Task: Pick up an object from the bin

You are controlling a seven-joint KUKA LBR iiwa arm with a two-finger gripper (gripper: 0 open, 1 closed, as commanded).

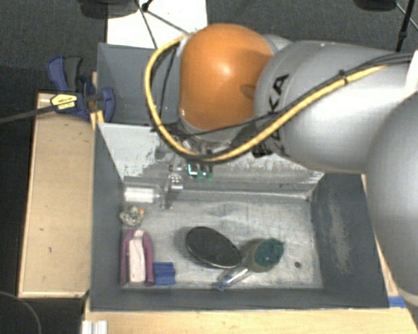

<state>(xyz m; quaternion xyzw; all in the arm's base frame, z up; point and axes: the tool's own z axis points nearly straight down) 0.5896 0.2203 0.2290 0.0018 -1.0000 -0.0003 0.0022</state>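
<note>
Hanging below the arm's orange cover (218,75), the tool (172,187) stood over the far-left part of the grey bin (332,234), close to its sloping far wall. Whether it was open or closed could not be told, and nothing could be seen in its hold.

Nearest to it lay a short silvery cylinder (139,193), just beside it toward the left wall, with a small crumpled scrap (130,214) next along that wall. The cylinder looked like metal: probably stiff, smooth and fairly light, so likely to roll or slip under a skewed squeeze. The safest hold seemed to be across its round body at mid-length, square to its axis, though the left wall left little room on that side.

The rest lay well apart from the tool:
- A purple-and-white pack (136,257) sat in the near-left corner, with a blue block (164,273) just beside it.
- A dark oval disc (211,246) lay flat mid-floor, and seemed too low to grip easily.
- A green round piece (266,253) touched the disc's right end.
- A small blue-and-silver bit (230,275) lay by the near edge
</note>
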